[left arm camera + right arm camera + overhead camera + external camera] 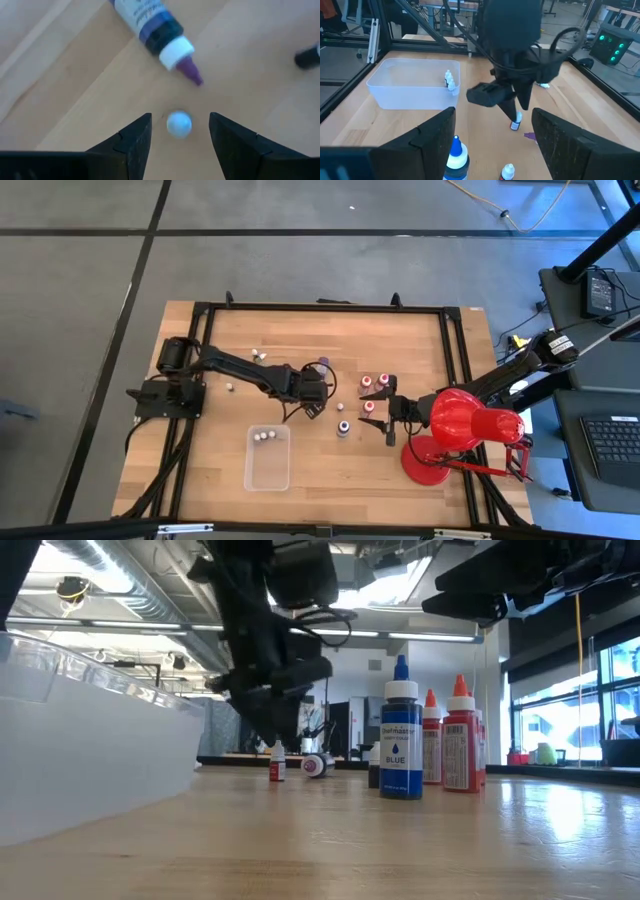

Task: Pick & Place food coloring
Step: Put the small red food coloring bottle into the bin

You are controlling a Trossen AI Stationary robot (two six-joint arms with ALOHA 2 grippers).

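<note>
My left gripper [179, 135] is open and points down at a tiny white-capped dropper bottle [179, 123] that stands upright on the wood; its fingers flank the bottle without touching. A longer purple bottle [155, 30] lies on its side just beyond. In the high view this gripper [312, 402] is at the table's middle. My right gripper [495, 145] is open and hovers near the red-capped bottles [375, 384] and the standing blue bottle [343, 427]. Three small white bottles [262, 436] lie in the clear tray [268, 475].
A big red desk lamp [462, 425] stands at the table's right side, over my right arm. Loose tiny bottles [258, 355] [230, 387] sit on the far left part of the table. In the low view the blue bottle [400, 740] and red bottles [460, 740] stand upright.
</note>
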